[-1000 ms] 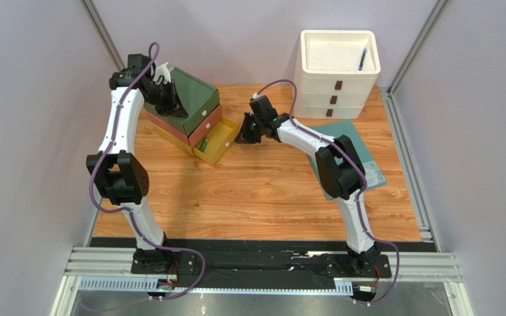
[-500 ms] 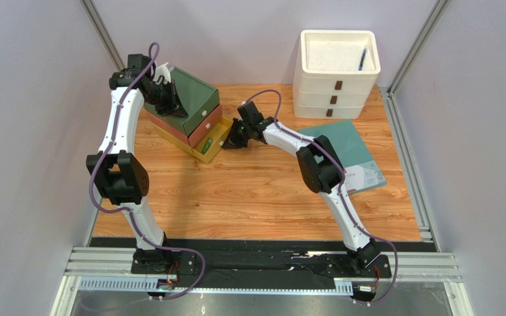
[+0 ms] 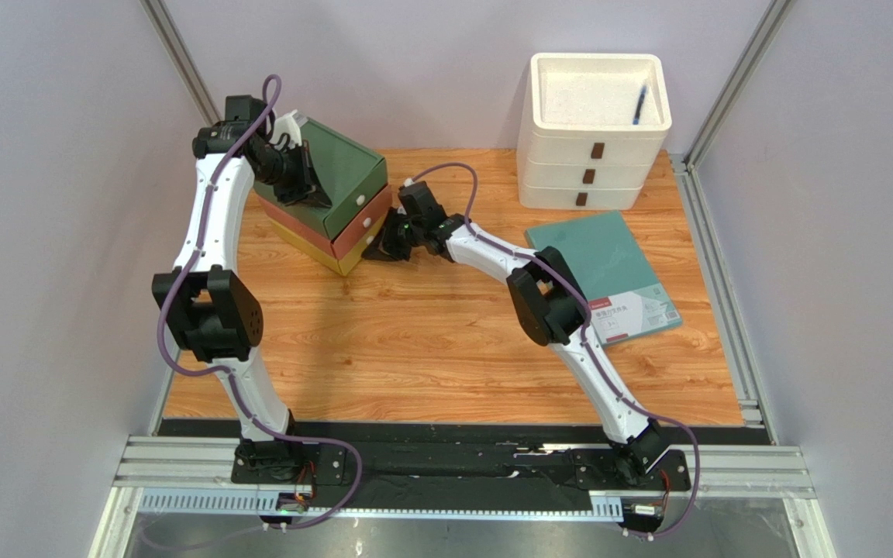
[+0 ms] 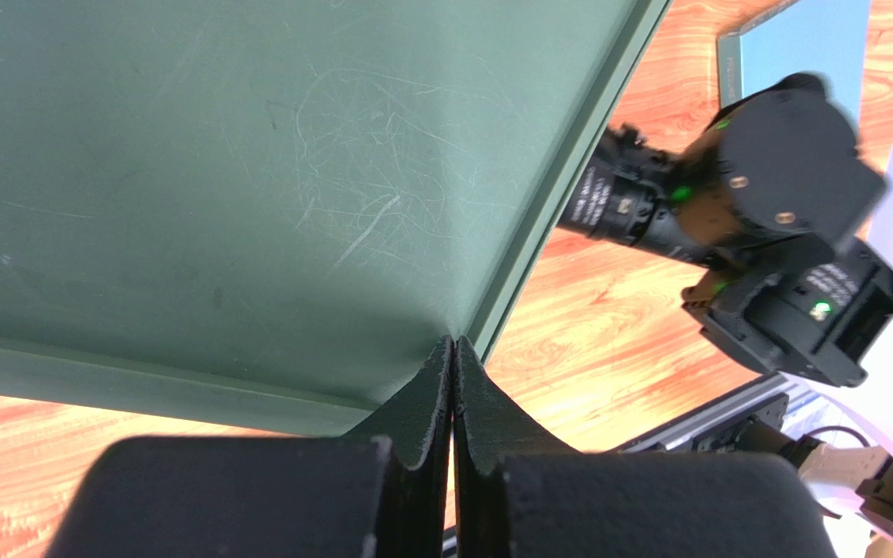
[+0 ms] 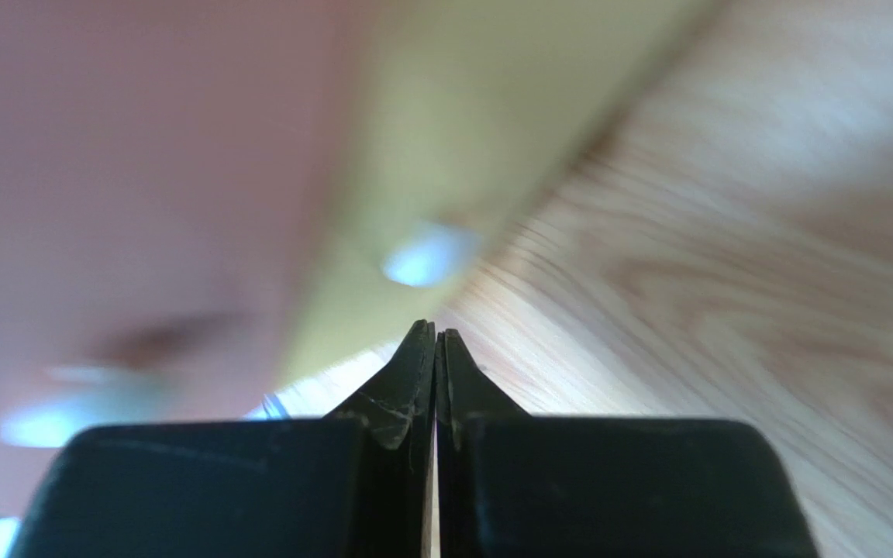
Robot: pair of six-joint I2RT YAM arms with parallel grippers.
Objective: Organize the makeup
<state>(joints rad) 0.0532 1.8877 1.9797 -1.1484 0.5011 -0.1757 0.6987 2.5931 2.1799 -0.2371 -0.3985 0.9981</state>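
No makeup shows in any view; my guess is that it sits inside the drawer stack [image 3: 341, 192] at the worktop's [image 3: 451, 337] far-left corner, since every drawer there looks pushed in or nearly so.

The right tool [image 3: 384, 247] has its jaws pressed together on nothing. Its tips are at the front of the yellow drawer [image 3: 344, 258], the lowest of the stack. The right wrist view is too blurred to say whether they touch that face or stop just short.

From this tool the drawer lies toward the far-left corner. Its sliding axis runs diagonally from that corner out toward the worktop's middle. Any last push should therefore follow that diagonal, and a pull-back should retrace it.

The left tool [image 4: 452, 349], also closed and empty, rests on the stack's green top [image 4: 242, 174] near its edge, seemingly to brace it.

The right arm is the one at the drawer fronts; the left sits above them.
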